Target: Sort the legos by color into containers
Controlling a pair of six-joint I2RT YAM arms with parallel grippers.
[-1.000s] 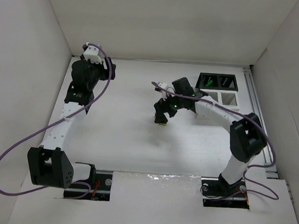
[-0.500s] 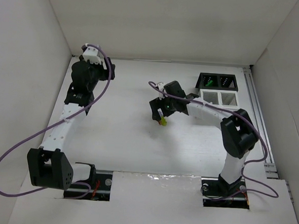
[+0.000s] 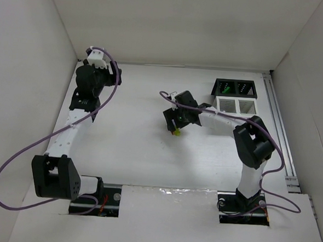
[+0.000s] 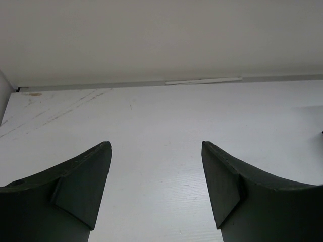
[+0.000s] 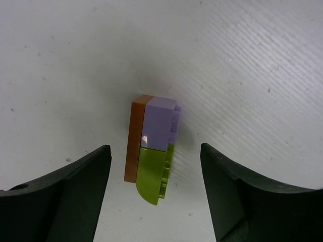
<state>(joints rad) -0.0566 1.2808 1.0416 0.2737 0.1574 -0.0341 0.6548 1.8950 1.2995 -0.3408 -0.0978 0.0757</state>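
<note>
While the white, faintly ribbed table (image 3: 132, 146) is sitting boxed in by plain white walls, the right gripper (image 5: 154, 151) is hanging spread wide, one lego stack (image 5: 150, 146) lying mid-table between its fingers, untouched: three glossy pieces, an orange plate, a purple brick and a rounded lime one. The left gripper (image 4: 156, 148) is gaping over bare surface far left. Two slotted bin pairs, the black pair (image 3: 236, 88) and the white pair (image 3: 237, 106), are standing far right.

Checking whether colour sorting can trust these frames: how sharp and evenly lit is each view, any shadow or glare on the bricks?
Right wrist: the lego stack is sharp, purple, lime and orange readable, soft shadow around it, one faint glint. Top external: even light, stack tiny but lime and orange separable. Left wrist: evenly lit, no bricks.
</note>
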